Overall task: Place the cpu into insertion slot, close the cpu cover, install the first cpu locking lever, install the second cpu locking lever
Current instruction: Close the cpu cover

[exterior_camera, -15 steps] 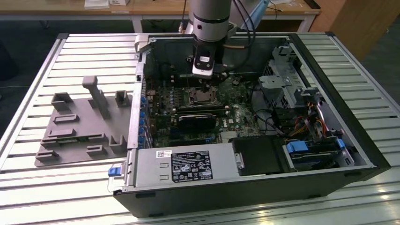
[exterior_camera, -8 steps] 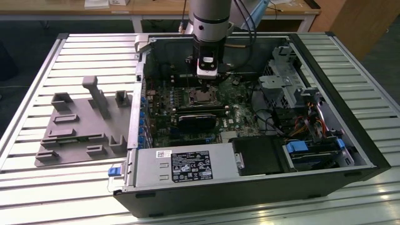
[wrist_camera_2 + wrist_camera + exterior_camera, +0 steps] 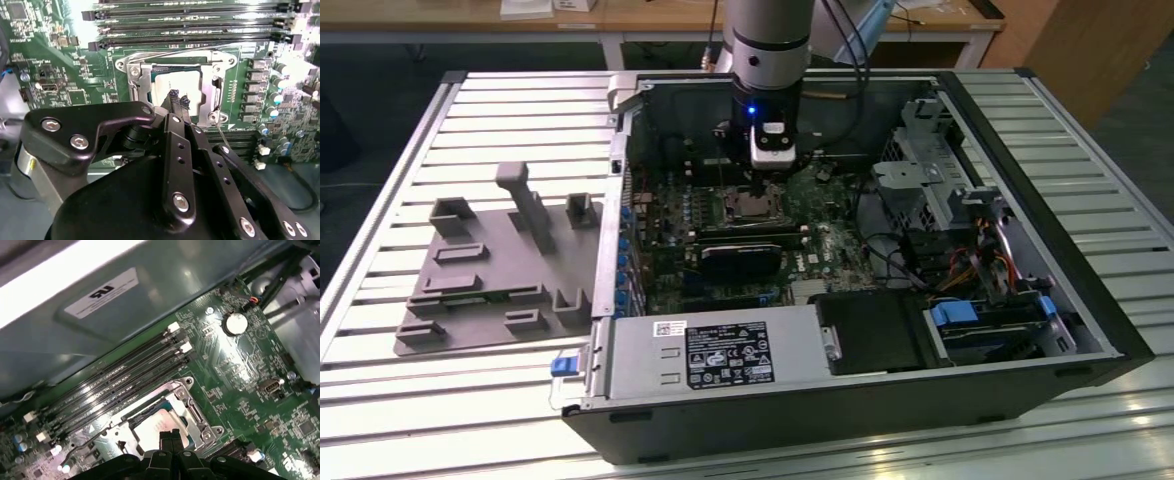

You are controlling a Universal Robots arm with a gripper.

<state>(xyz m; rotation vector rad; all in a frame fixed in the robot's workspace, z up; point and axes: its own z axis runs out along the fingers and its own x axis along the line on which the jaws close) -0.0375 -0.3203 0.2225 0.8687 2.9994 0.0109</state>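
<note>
cpu — in insertion slot

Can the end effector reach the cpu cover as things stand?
Likely yes: the end effector hangs just above the cpu cover, and no cable or card seems to lie between them.

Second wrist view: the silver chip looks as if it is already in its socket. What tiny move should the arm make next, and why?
Probably a short sideways shift toward the thin wire lever beside the chip. The chip already lies flat inside the metal frame, and the end effector sits shut above it, holding nothing. Whether the lever is latched is unclear.
</note>
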